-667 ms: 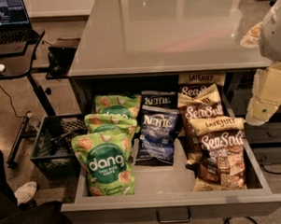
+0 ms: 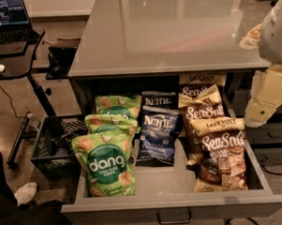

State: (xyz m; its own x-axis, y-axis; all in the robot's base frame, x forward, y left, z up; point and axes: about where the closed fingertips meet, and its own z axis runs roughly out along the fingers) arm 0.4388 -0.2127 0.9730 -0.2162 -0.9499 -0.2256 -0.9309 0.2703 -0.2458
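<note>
Your cream-coloured gripper (image 2: 264, 99) hung at 3 o'clock in the view, just outside the right wall of the open grey metal drawer (image 2: 178, 209) and below the edge of the glossy grey countertop (image 2: 165, 33). It was spread open. Nearest to it, at about 4 o'clock, stood the brown Late July sea-salt chip bags (image 2: 220, 153), lined front to back along the drawer's right side. The dark blue Kettle chip bags (image 2: 156, 135) filled the middle row and the green Dang rice-chip bags (image 2: 106, 165) the left, at 7 o'clock. All stood upright with labels facing forward, likely so each brand could be read and taken from above, which the pulled-out drawer allowed.
</note>
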